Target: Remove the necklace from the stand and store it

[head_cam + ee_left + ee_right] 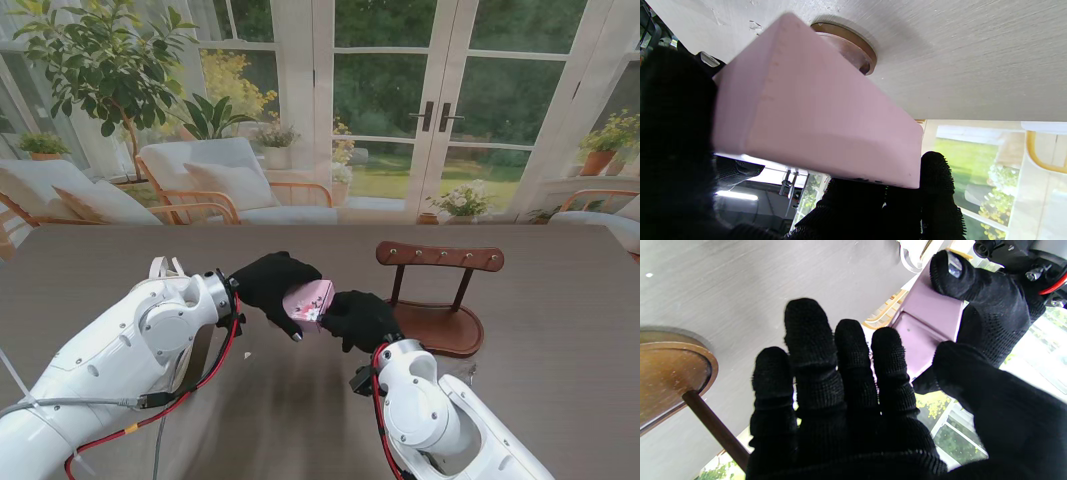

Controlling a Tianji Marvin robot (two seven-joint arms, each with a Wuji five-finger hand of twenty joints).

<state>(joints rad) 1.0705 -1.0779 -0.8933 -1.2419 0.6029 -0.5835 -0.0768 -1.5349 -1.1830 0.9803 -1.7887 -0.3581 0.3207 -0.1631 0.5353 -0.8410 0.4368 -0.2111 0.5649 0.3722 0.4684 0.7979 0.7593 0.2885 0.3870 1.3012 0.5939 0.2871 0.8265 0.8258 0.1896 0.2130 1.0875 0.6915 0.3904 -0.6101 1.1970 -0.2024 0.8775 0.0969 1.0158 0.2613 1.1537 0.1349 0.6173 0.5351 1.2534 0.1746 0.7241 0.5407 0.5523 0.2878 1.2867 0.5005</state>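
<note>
A small pink box (308,298) is held above the table's middle, with my left hand (268,280) shut on it. The wrist views show the same box (813,113) with black-gloved fingers (933,186) wrapped under it. My right hand (358,318) sits against the box's right end. Its fingers (840,390) are stretched out and its thumb touches the corner of the box (927,326). The brown wooden necklace stand (440,257) rises to the right on its round base (440,328). No necklace shows on its pegs or anywhere else.
The dark wood table (560,300) runs from edge to edge. A tiny pale speck (247,353) lies on it near my left arm. Chairs, plants and glass doors stand beyond the far edge. The stand's base (670,373) is close beside my right hand.
</note>
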